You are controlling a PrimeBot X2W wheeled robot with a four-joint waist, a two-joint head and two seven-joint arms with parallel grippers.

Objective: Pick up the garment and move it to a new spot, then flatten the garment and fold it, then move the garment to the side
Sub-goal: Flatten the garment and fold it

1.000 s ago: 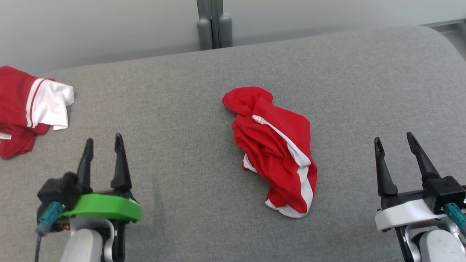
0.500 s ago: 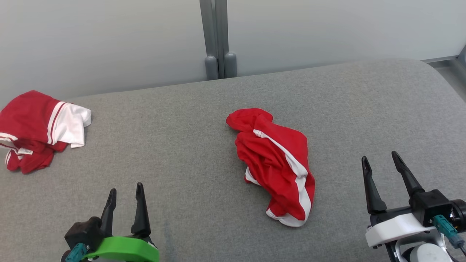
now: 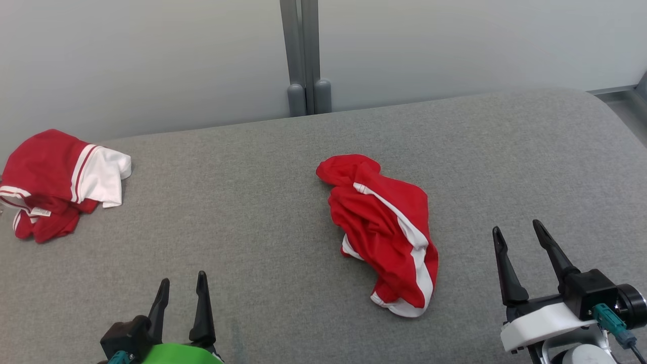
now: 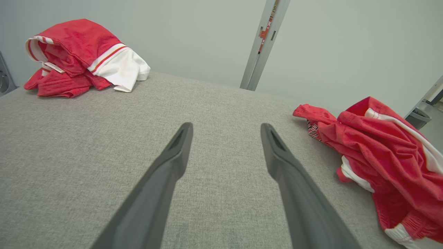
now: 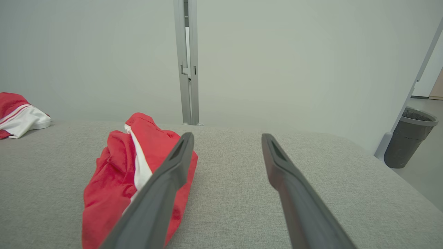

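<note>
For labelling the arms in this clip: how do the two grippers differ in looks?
The left gripper has a bright green mount, the right gripper a white mount. Both have two long, tapered dark jaws, a black block and a teal plug.

Crumpled red-and-white garment [image 3: 384, 232] mid-surface

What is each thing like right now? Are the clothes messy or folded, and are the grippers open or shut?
Red garment: crumpled in the middle, lying loose on the grey surface, not held.
Red and white garment: bunched in a heap at the far left.
Left gripper: open, empty.
Right gripper: open, empty.
Bin: upright on the floor.
</note>
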